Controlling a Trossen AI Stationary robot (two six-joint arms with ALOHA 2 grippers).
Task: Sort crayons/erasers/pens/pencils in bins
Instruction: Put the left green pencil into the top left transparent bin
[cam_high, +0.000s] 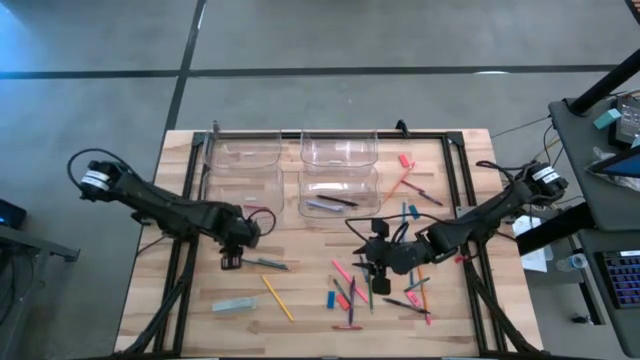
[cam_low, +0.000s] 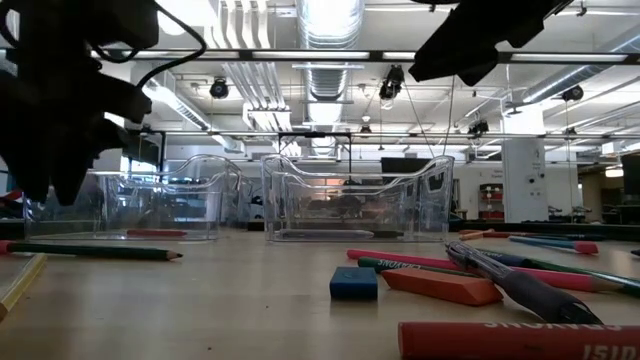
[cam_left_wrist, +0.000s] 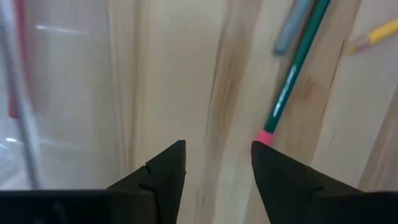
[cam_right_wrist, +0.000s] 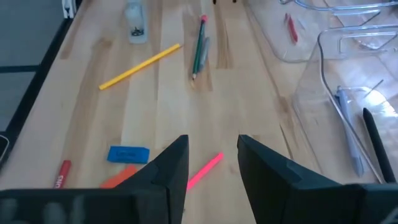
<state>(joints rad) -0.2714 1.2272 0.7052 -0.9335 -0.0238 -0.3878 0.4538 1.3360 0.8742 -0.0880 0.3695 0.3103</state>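
Note:
Four clear bins (cam_high: 295, 172) stand at the table's far middle. One (cam_high: 338, 198) holds a black pen and a pale lavender pen; another (cam_high: 245, 192) holds a red stick (cam_right_wrist: 290, 27). My left gripper (cam_high: 231, 261) is open and empty, low over the wood beside a green pencil (cam_left_wrist: 292, 81) and a grey pen (cam_left_wrist: 292, 25). My right gripper (cam_high: 368, 271) is open and empty above the heap of crayons, pencils and erasers (cam_high: 385, 290). A pink stick (cam_right_wrist: 204, 171) lies on the table just ahead of its fingers, and a blue eraser (cam_right_wrist: 127, 154) lies to one side.
A yellow pencil (cam_high: 277, 297) and a pale block (cam_high: 235, 304) lie near the front left. A pink eraser (cam_high: 405, 160), an orange pencil (cam_high: 400, 185) and a few sticks lie to the right of the bins. Black frame rails run along the table's edges.

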